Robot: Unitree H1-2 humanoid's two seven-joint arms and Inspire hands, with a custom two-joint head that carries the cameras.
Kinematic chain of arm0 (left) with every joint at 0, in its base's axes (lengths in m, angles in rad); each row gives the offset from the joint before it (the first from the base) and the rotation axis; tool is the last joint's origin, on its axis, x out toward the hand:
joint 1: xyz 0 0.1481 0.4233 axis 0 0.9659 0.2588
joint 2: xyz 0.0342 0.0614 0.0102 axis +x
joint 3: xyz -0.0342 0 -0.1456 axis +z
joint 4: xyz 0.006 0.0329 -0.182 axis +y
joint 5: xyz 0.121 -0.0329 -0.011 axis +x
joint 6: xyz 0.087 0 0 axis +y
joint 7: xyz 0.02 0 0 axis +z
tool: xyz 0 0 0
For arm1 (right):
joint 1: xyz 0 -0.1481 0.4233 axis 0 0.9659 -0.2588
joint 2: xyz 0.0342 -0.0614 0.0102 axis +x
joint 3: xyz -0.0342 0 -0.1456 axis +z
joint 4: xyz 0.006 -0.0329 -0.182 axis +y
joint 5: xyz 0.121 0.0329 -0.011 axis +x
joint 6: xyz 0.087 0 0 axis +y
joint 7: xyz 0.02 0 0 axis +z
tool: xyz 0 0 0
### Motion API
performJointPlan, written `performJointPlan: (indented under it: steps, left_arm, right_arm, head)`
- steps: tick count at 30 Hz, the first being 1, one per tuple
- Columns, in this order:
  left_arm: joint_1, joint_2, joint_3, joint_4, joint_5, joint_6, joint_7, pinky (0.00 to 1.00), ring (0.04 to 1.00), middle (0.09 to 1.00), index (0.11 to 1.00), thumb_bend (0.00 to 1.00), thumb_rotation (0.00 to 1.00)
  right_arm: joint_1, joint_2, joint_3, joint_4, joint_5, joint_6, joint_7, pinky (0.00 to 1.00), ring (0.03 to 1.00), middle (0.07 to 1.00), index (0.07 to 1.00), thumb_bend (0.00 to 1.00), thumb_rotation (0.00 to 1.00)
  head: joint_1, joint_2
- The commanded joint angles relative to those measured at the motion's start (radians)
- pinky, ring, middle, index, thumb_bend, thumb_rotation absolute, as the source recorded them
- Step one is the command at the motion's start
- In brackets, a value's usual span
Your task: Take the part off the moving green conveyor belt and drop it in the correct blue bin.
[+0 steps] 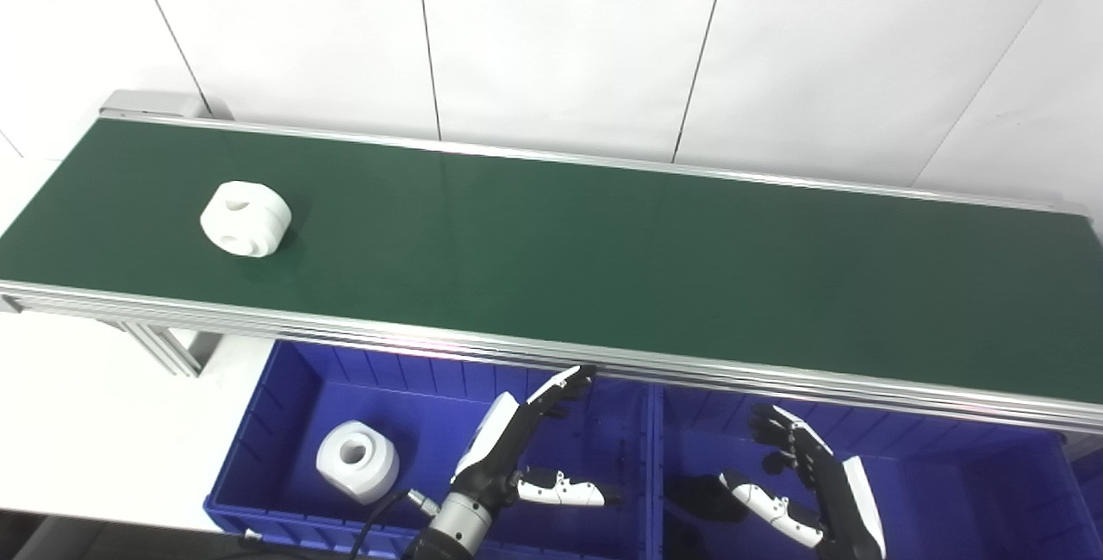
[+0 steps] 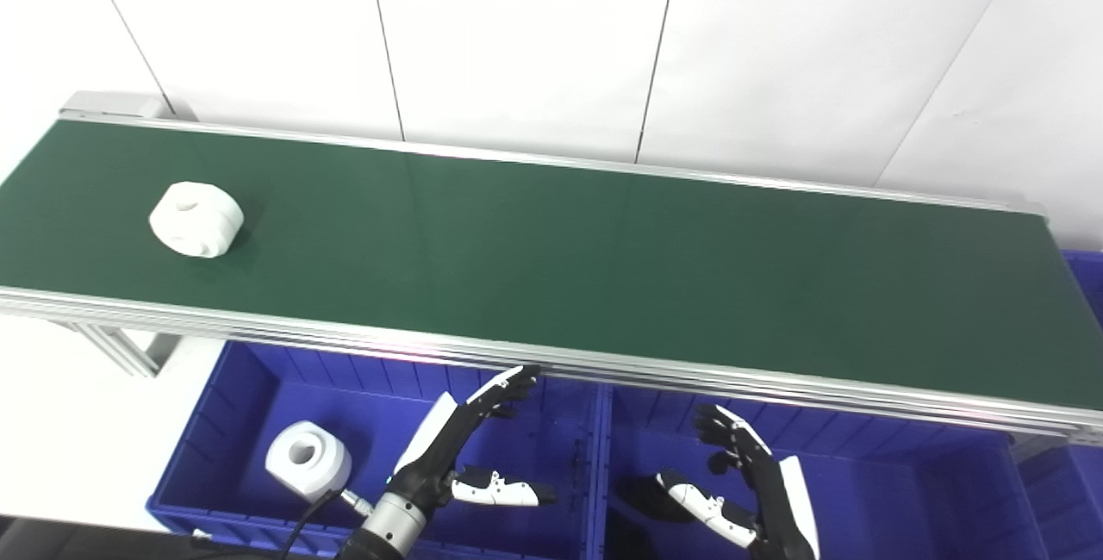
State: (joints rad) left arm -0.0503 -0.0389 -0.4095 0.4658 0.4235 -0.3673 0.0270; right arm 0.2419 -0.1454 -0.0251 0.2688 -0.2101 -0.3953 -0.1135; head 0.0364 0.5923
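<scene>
In the left eye view, a white part (image 1: 246, 219) with round holes is sitting on the green conveyor belt (image 1: 603, 241), far over at the left end. Nothing is touching it. Below the belt's metal edge, two blue bins are standing side by side. The left bin (image 1: 258, 422) is holding another white part (image 1: 357, 460) with a hole in its top, near the bin's left side. The left hand (image 1: 526, 448) is hanging over this bin with its fingers spread apart and holding nothing. Its fingertips are pointing up at the belt's edge, probably so it is ready to reach when the part rides closer. The right hand (image 1: 806, 487) is waiting over the right bin (image 1: 948, 474), also spread apart and holding nothing.

In the right eye view, the same things are showing, only shifted a little to the left. The part on the belt (image 2: 196, 219) is well apart from both hands. The left hand (image 2: 465, 448) is the nearer one, so it looks like the one to do the picking. The part in the left bin (image 2: 307, 460) looks much like the one on the belt, so that bin is likely the correct one, though this is only a guess.
</scene>
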Motion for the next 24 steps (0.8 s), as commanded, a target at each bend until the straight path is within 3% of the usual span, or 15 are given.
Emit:
performJointPlan:
  steps: [1, 4, 7, 9, 12, 14, 19, 24]
  left_arm:
    - [-0.024, -0.008, -0.002, -0.006, 0.012, -0.028, 0.018, 0.78, 0.85, 0.877, 0.888, 0.63, 0.34]
    - [-0.033, -0.019, -0.006, 0.036, 0.005, -0.05, 0.02, 0.78, 0.855, 0.883, 0.889, 0.64, 0.35]
    - [-0.044, -0.033, -0.009, 0.08, 0.009, -0.064, 0.034, 0.78, 0.854, 0.886, 0.888, 0.65, 0.35]
    - [-0.052, -0.038, -0.012, 0.101, 0.015, -0.07, 0.042, 0.77, 0.848, 0.886, 0.89, 0.65, 0.35]
    - [-0.061, -0.045, -0.013, 0.125, 0.014, -0.074, 0.047, 0.77, 0.846, 0.886, 0.894, 0.67, 0.35]
    - [-0.067, -0.049, -0.011, 0.145, 0.015, -0.088, 0.057, 0.77, 0.845, 0.883, 0.892, 0.67, 0.35]
    - [-0.074, -0.05, -0.015, 0.169, 0.023, -0.099, 0.083, 0.77, 0.841, 0.882, 0.893, 0.67, 0.36]
    - [-0.073, -0.036, -0.04, 0.158, 0.007, -0.102, 0.093, 0.76, 0.843, 0.887, 0.899, 0.66, 0.37]
  right_arm:
    - [-0.007, -0.011, -0.01, -0.012, 0.0, -0.032, -0.014, 0.7, 0.769, 0.773, 0.796, 0.58, 0.39]
    - [-0.013, -0.018, -0.014, 0.019, 0.023, -0.059, -0.01, 0.69, 0.765, 0.776, 0.799, 0.57, 0.35]
    - [-0.023, -0.021, -0.018, 0.054, 0.016, -0.066, -0.026, 0.66, 0.749, 0.782, 0.802, 0.56, 0.36]
    - [-0.03, -0.021, -0.017, 0.074, 0.021, -0.072, -0.032, 0.66, 0.758, 0.789, 0.802, 0.54, 0.36]
    - [-0.038, -0.02, -0.014, 0.09, 0.015, -0.073, -0.045, 0.73, 0.798, 0.813, 0.828, 0.44, 0.13]
    - [-0.039, -0.02, -0.011, 0.094, 0.012, -0.073, -0.049, 0.74, 0.805, 0.819, 0.834, 0.42, 0.05]
    - [-0.039, -0.013, -0.007, 0.091, -0.012, -0.066, -0.066, 0.79, 0.816, 0.82, 0.837, 0.41, 0.0]
    - [-0.043, -0.017, 0.004, 0.101, -0.019, -0.073, -0.077, 0.76, 0.805, 0.812, 0.832, 0.42, 0.0]
  head:
    - [0.001, 0.0]
    - [0.12, -0.051]
    - [0.187, -0.093]
    - [0.203, -0.101]
    - [0.209, -0.107]
    - [0.209, -0.109]
    - [0.193, -0.116]
    - [0.183, -0.123]
